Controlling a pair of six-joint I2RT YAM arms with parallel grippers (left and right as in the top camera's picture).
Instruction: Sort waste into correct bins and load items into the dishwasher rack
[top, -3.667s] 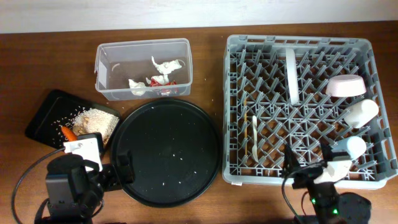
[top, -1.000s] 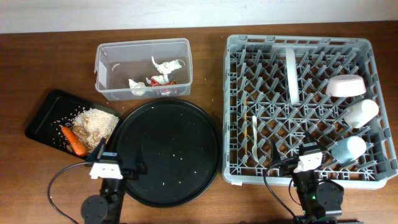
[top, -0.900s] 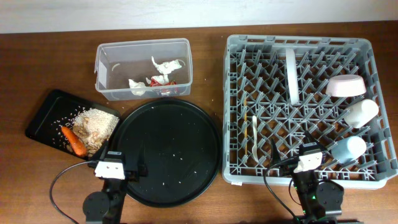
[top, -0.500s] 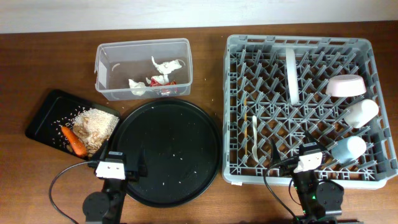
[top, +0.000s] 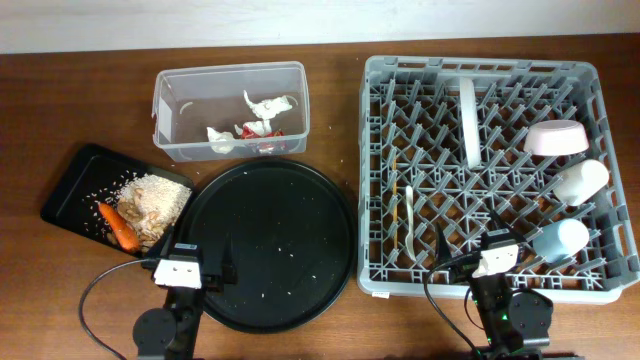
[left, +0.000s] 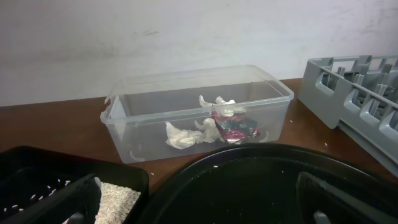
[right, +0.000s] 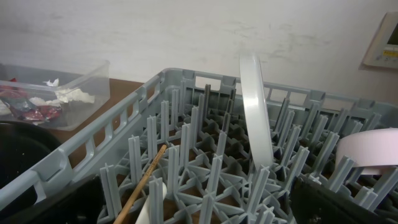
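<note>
The grey dishwasher rack (top: 490, 75) holds an upright white plate (top: 468, 120), a pale bowl (top: 555, 137), a white cup (top: 580, 180), a light blue cup (top: 560, 240), a white fork (top: 409, 222) and a chopstick (top: 394, 185). The clear tub (top: 175, 105) contains white paper scraps (top: 262, 105) and a red wrapper (top: 262, 132). Beige crumbs (top: 152, 198) and a carrot (top: 118, 225) lie in the flat black tray (top: 70, 180). My left gripper (top: 197, 257) is open and empty over the round tray's near-left rim. My right gripper (top: 478, 243) is open and empty at the rack's near edge.
A large round black tray (top: 265, 245) with a few specks sits between the flat tray and the rack. In the left wrist view the tub (left: 199, 112) stands straight ahead beyond the round tray (left: 249, 186). The plate (right: 255, 112) rises ahead in the right wrist view.
The left gripper has shifted slightly to the right along the round tray's near rim, then stopped. The right gripper has moved down and slightly to the left, then stopped. All objects have stayed where they were.
</note>
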